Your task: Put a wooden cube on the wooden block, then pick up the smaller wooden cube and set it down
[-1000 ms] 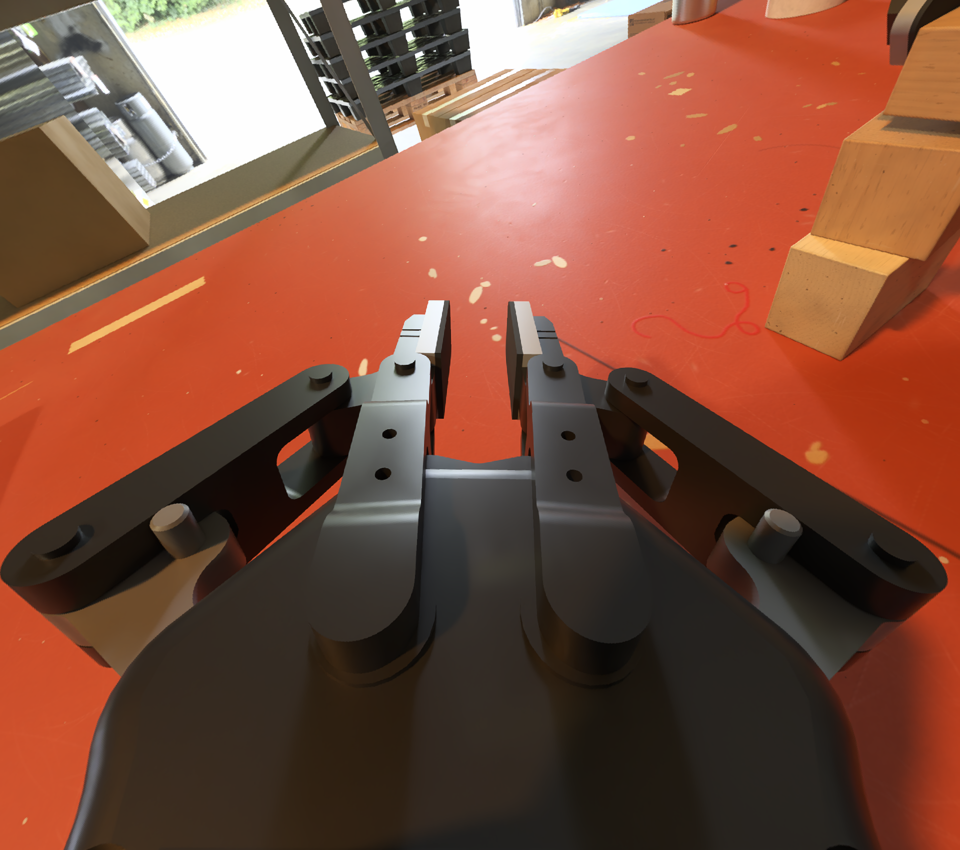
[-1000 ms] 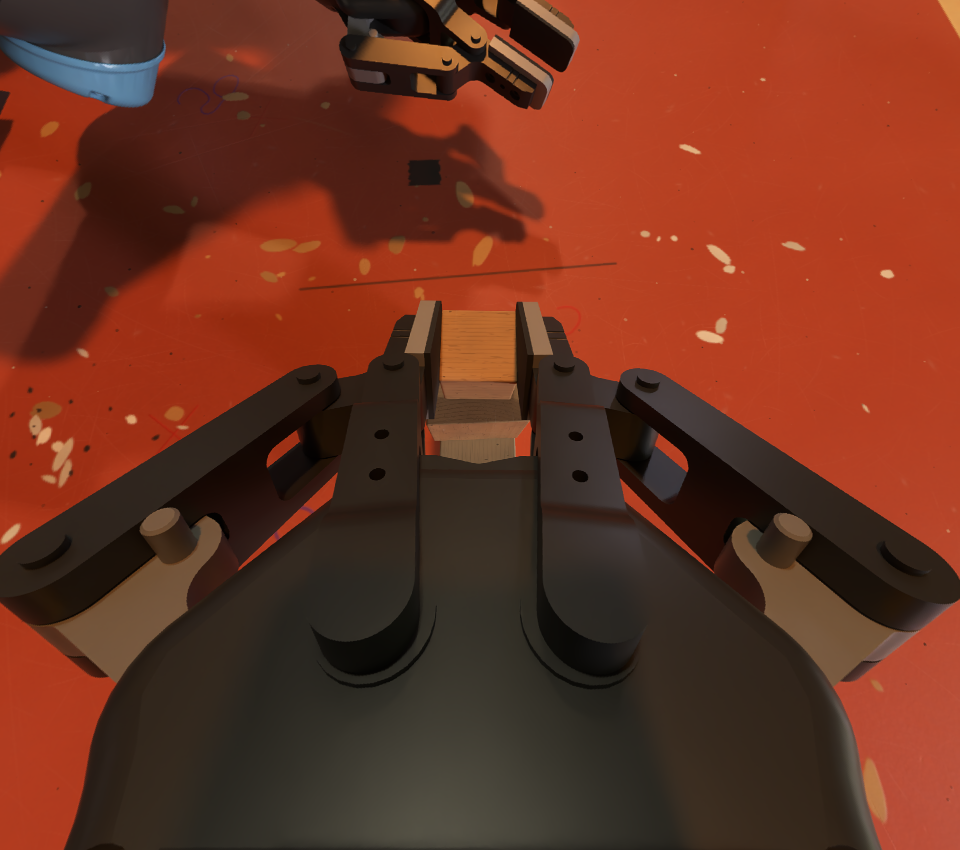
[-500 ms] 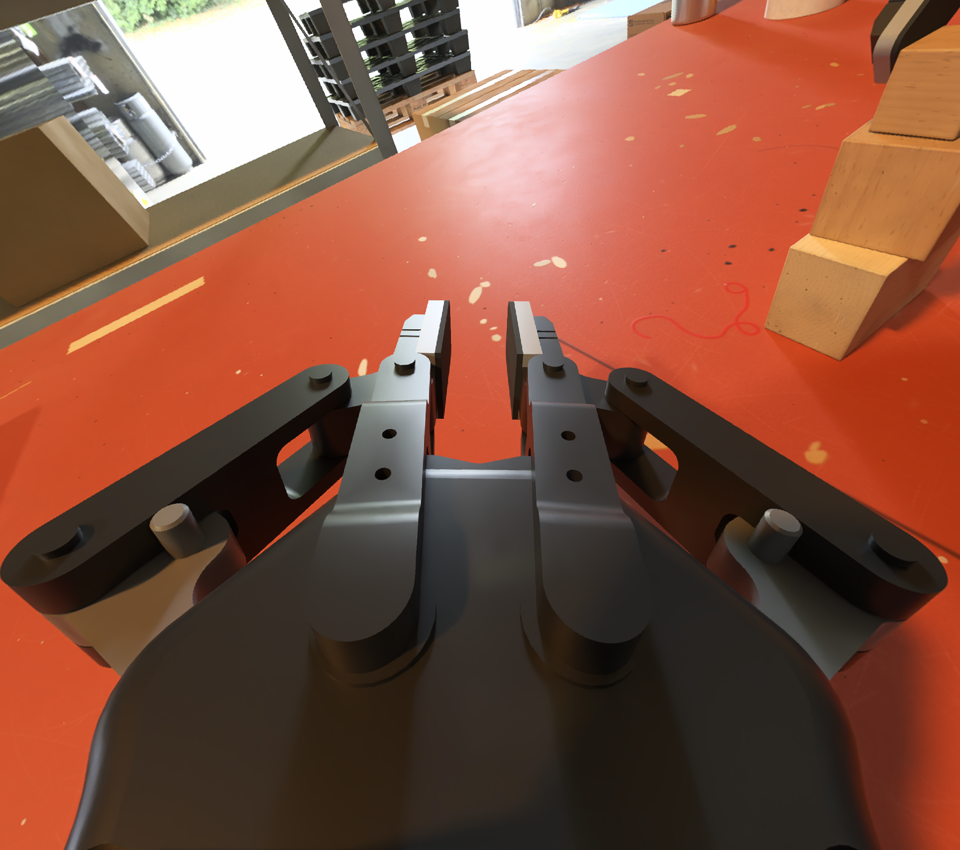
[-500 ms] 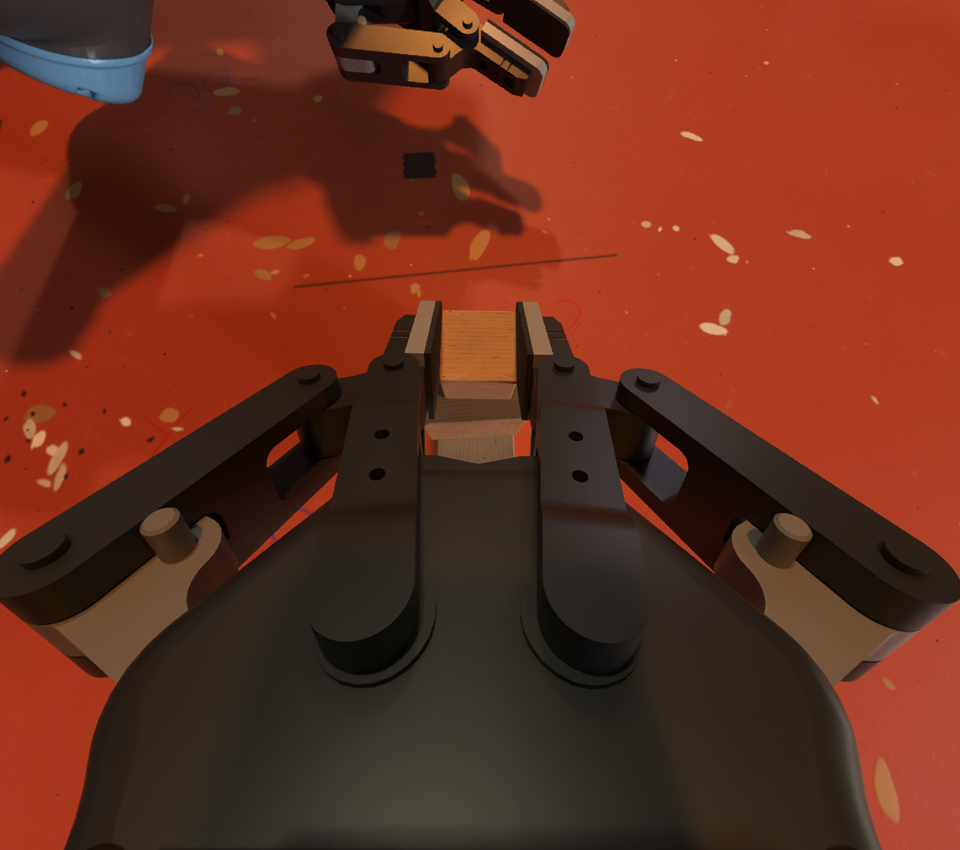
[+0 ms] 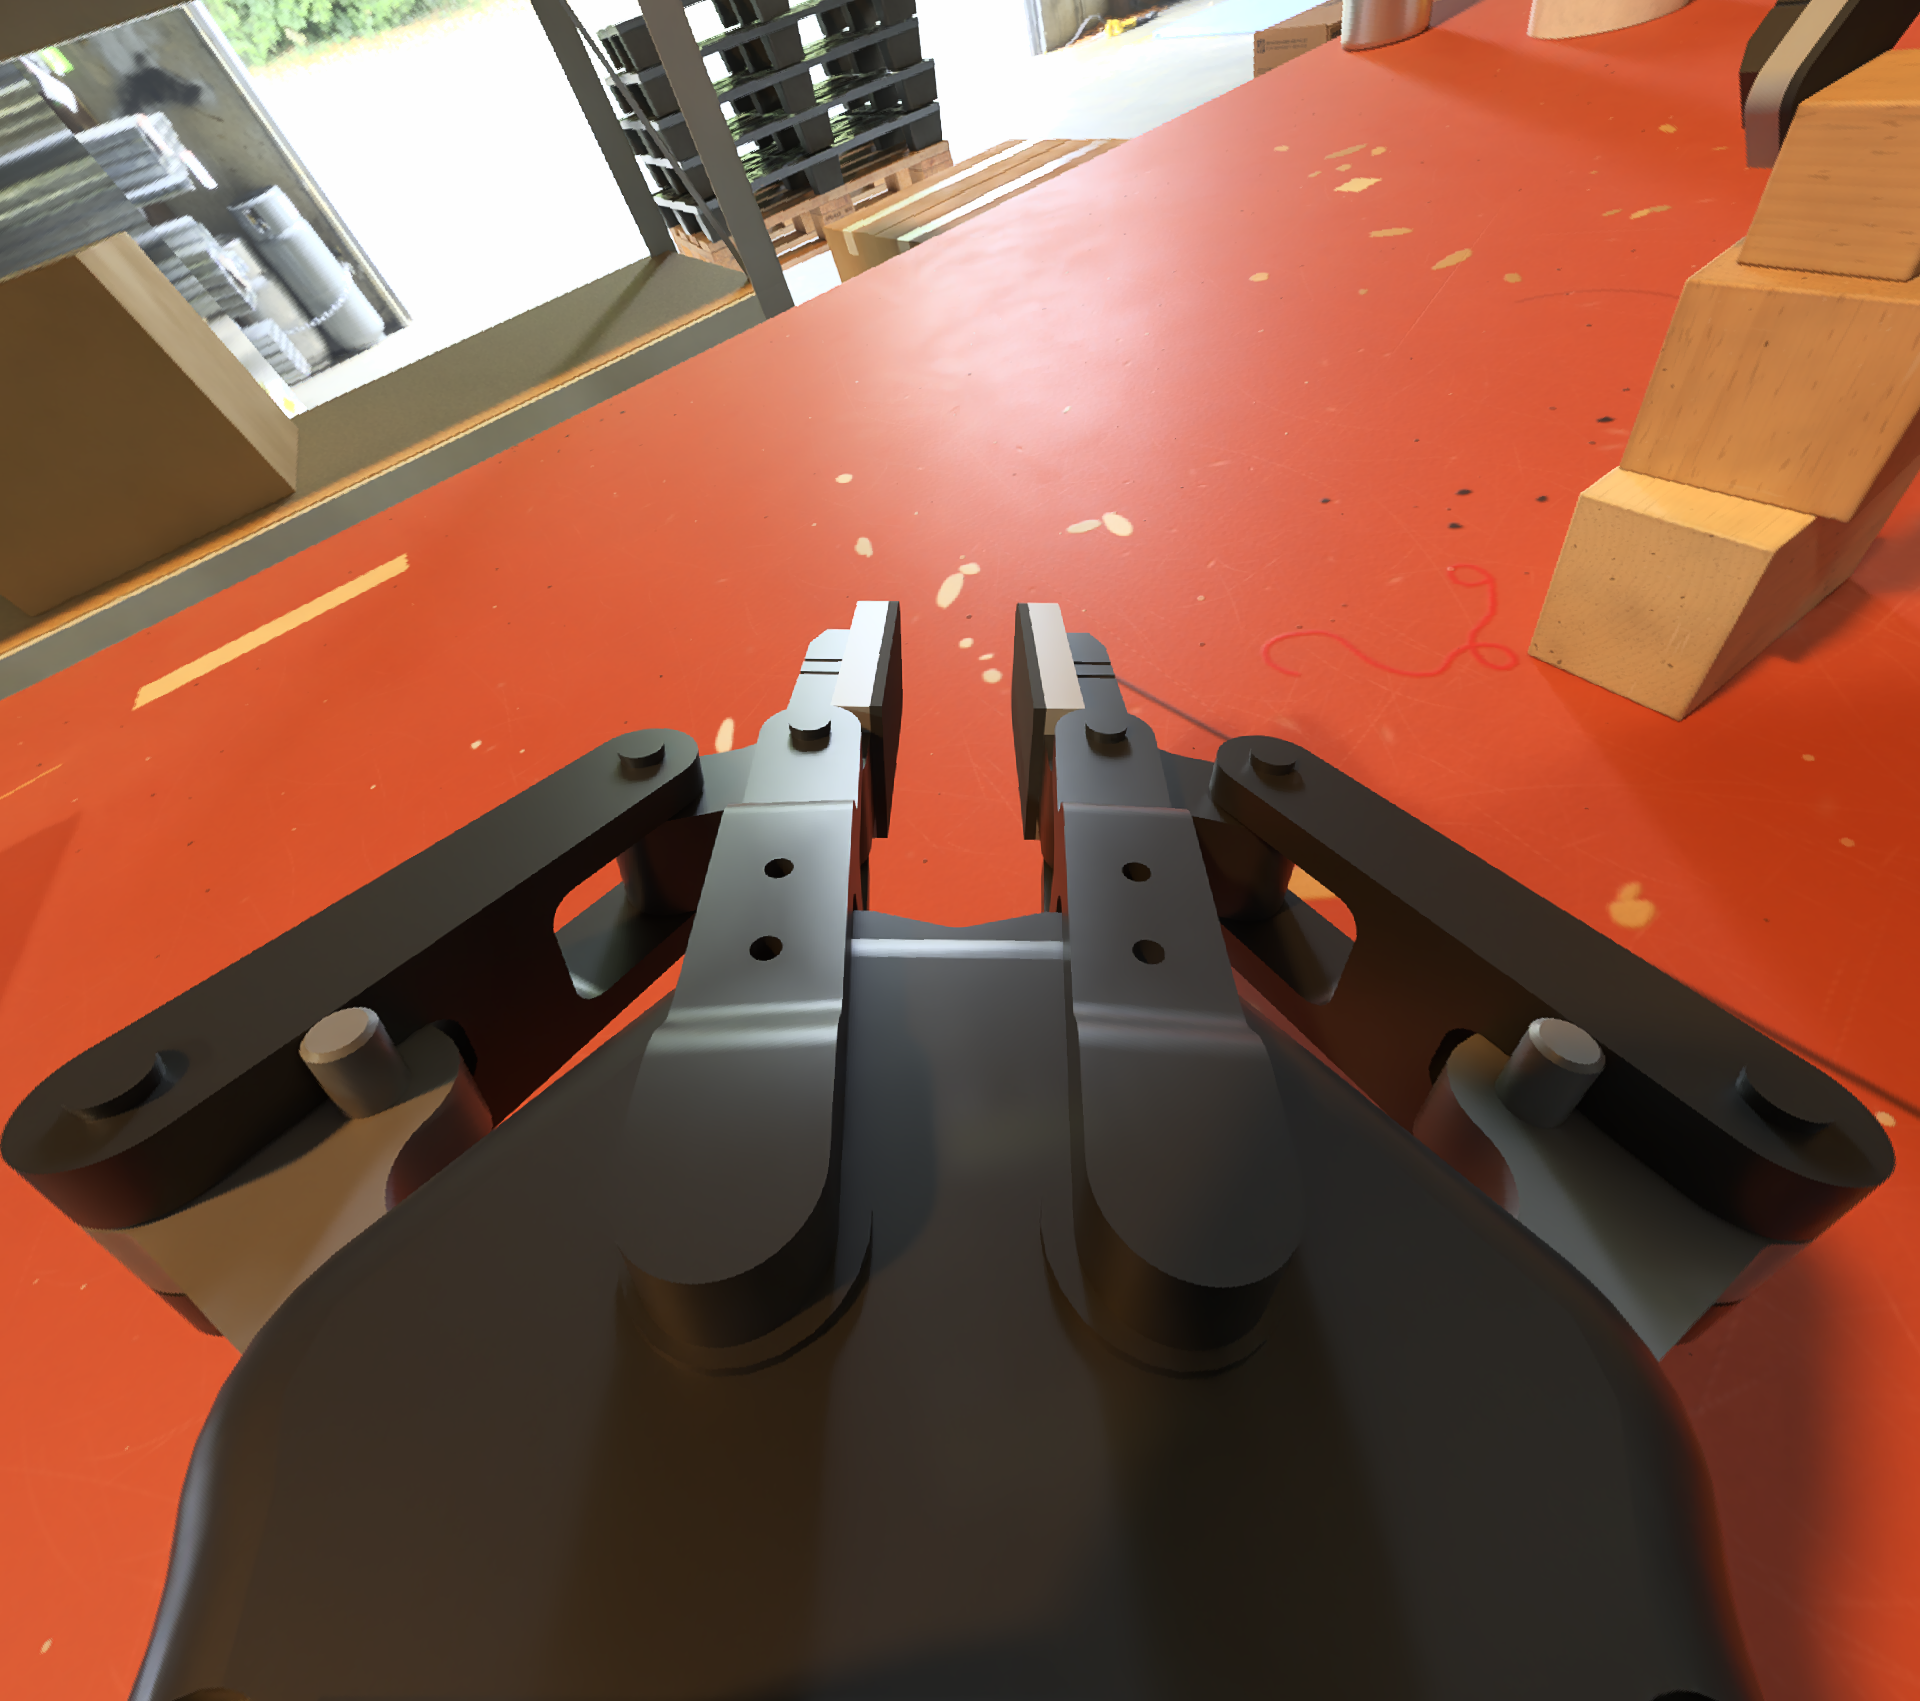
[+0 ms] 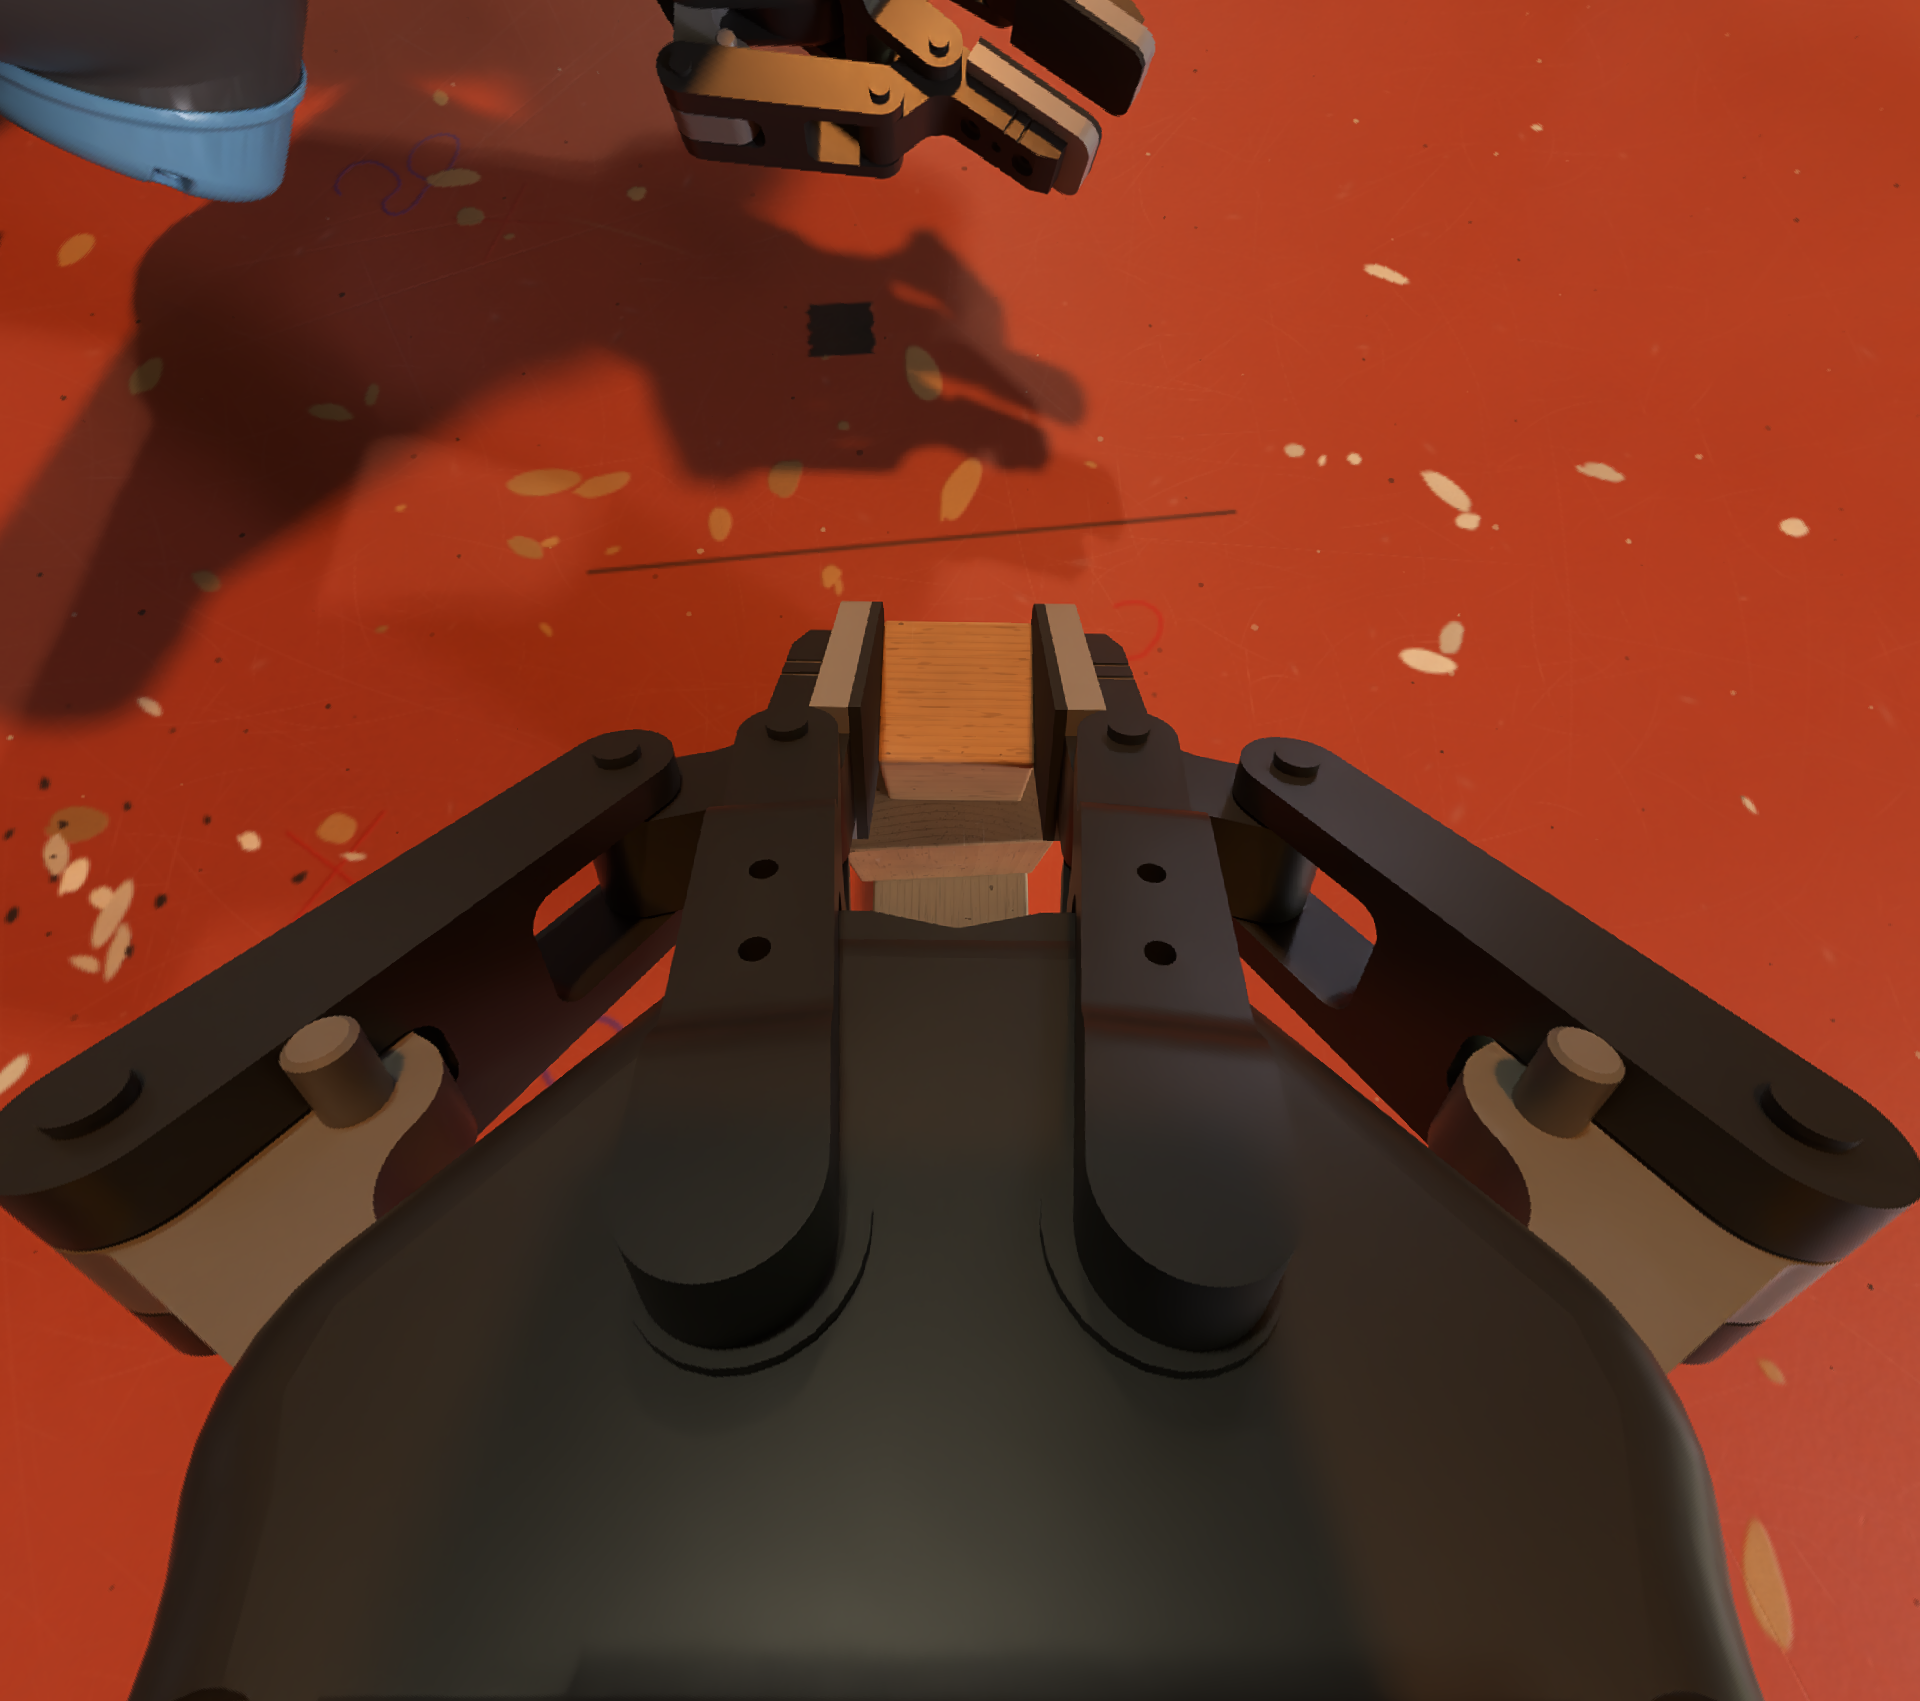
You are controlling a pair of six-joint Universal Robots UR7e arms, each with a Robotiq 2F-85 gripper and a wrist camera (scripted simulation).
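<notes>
Bare red table (image 5: 1195, 363) ahead of left end effector (image 5: 956, 664); wooden stack (image 5: 1756, 446) blocks its right.

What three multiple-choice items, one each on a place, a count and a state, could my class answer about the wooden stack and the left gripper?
1. The larger pale wooden cube rests:
A in a metal bowl
B on the pale wooden block
C on a cardboard box

2. Wooden pieces in that stack:
A two
B three
C five

3. The left gripper has its jaws:
A shut on a cube
B shut on a thread
C apart and empty

Key:
1 B, its base sits on the block's top.
2 B, the block, the larger cube, then the smaller pale wooden cube.
3 C, bare red table shows through the gap.
</notes>
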